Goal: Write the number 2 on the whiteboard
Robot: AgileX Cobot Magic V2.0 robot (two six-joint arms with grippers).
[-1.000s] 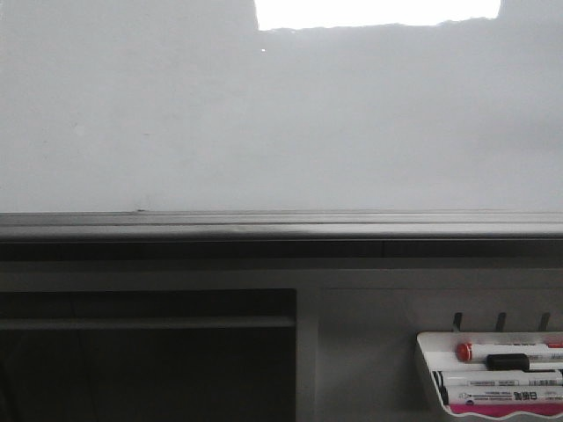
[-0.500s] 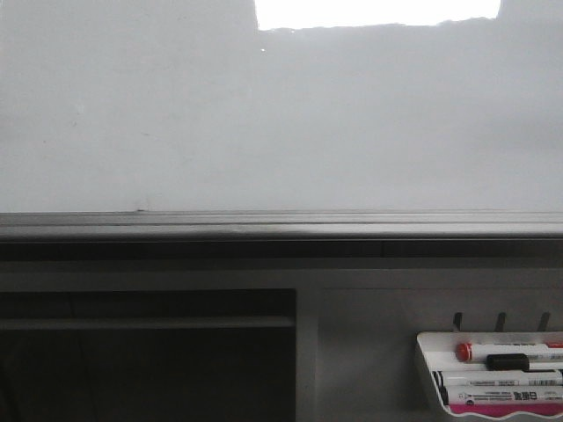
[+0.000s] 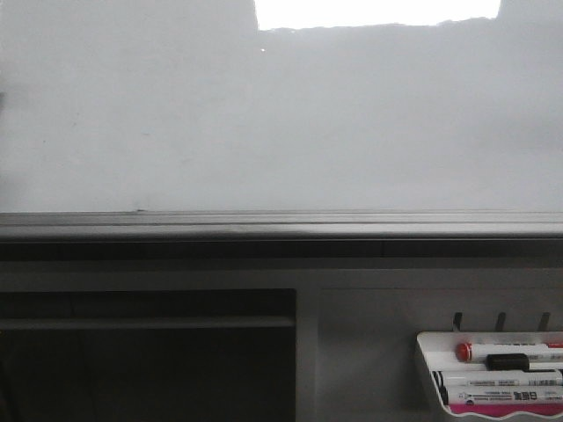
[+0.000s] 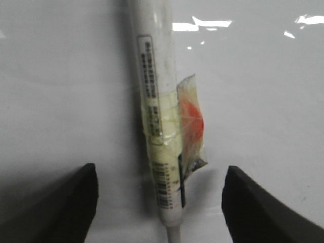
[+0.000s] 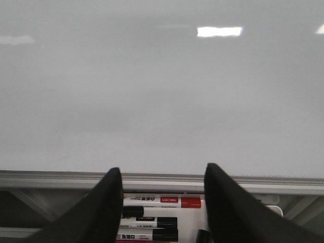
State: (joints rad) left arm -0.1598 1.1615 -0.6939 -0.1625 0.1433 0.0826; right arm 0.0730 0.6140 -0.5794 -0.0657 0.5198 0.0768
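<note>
Progress: the whiteboard (image 3: 281, 123) carries no number 2 yet; every stroke remains.
Left gripper (image 4: 159, 202): fingers spread wide, a white marker (image 4: 157, 126) with a taped wrap stands between them; whether it is gripped cannot be told.
Right gripper (image 5: 163, 207): fingers apart, empty, above the marker tray (image 3: 429, 378).
Change: front view now shows a dark sliver at its left edge; board equally blank, tray markers unmoved.

The whiteboard (image 3: 264, 123) looks smooth and glossy, its ledge (image 3: 281, 225) brushed grey metal. Between the left gripper's (image 4: 159, 202) matt black fingers (image 4: 66, 202), a white, probably plastic marker (image 4: 154, 101) wears crinkled glossy tape (image 4: 190, 126).
</note>
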